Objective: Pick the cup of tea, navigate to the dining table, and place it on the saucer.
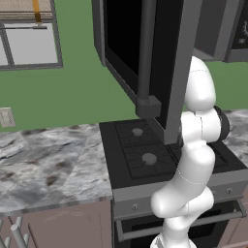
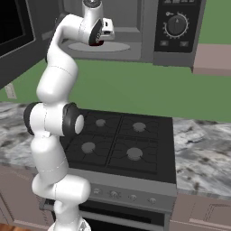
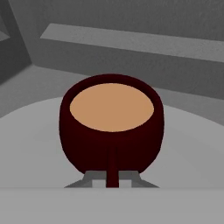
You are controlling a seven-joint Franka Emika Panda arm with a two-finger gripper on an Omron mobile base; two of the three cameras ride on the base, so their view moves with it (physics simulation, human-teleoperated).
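The one cup of tea (image 3: 111,124) stands inside the open microwave (image 2: 135,27), on its round pale turntable (image 2: 113,46), and the microwave hangs above the black stove (image 2: 119,144). In the hand view the cup lies straight in front of the gripper (image 3: 112,179), very close, with the tan liquid level and the cup upright. Its little side handle (image 3: 112,164) points back toward the hand, and the two grey finger tips stand on both sides of this handle, pressed together on it, so the claw is pinching the cup by the handle and not around the body. In the right base view the gripper (image 2: 100,38) is at the mouth of the microwave, just above the turntable, and the single arm reaches up to it from the stove side. I judge that the coming move depends on this relation: the cup is deeper in the microwave than the hand, so it must come out toward the robot, along the line of the handle, kept level so no tea spills. By count: one cup, one handle, one turntable, one microwave with its door (image 1: 145,58) swung open, and four burners on the stove. The stove is flanked by marbled counter (image 1: 48,160) on both sides.
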